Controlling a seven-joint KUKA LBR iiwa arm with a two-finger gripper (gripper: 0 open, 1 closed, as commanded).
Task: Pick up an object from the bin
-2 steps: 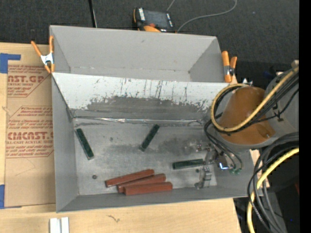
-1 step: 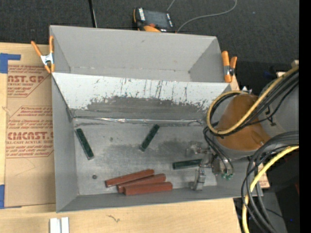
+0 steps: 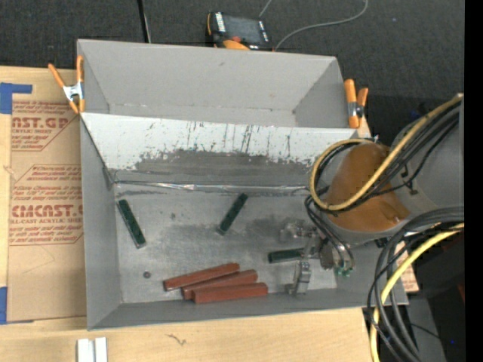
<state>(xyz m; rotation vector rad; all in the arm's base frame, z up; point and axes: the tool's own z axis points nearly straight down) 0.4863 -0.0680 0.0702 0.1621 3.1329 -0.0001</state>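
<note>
Open jaws around a short green stick at the right side of the bin [image 3: 204, 89].
The jaws stand wide open and grip nothing; the short green stick [image 3: 284, 256] lies on the bin floor between the two fingers. Three red-brown sticks [image 3: 216, 283] lie near, to the left. A second green stick [image 3: 232, 213] lies in the middle, and a third green stick [image 3: 130, 223] beside the left wall.

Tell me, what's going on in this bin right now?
A robot arm comes in from the right with its gripper low in the grey bin, at the end of a short dark green bar. A second green bar lies mid-bin and a third green bar lies by the left wall. Three reddish-brown sticks lie along the near wall.
</note>
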